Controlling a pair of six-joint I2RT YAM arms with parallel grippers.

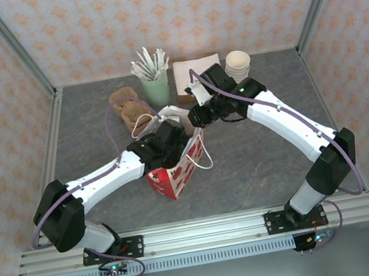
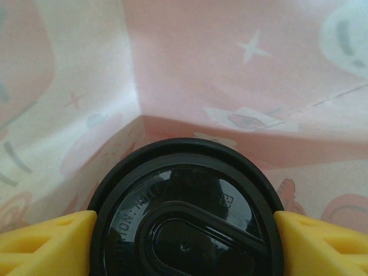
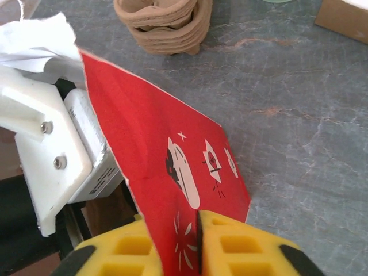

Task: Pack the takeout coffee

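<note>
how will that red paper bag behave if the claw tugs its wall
Probably floppy: the bag wall creases where the right claw pinches it. Light shines through it, so likely thin; a hard tug might tear it. The cup inside may weigh it down a little.

1. Left arm point(image 1: 99, 180): reaches forward and inward, wrist bent over, left gripper point(image 1: 169, 140) pointing down.
2. Left gripper, wrist view: one yellow finger point(image 2: 46, 244) on each side of the takeout coffee point(image 2: 184, 213) lid, right at its rim. Gripping or just clear: cannot tell.
3. Right arm point(image 1: 295, 119): elbow out, forearm angled inward, right gripper point(image 1: 195, 116) close beside the left gripper.
4. Right gripper: jaws pinched together on the edge of the red bag point(image 3: 167, 155), the sheet rising from between its fingers point(image 3: 241, 253).
</note>
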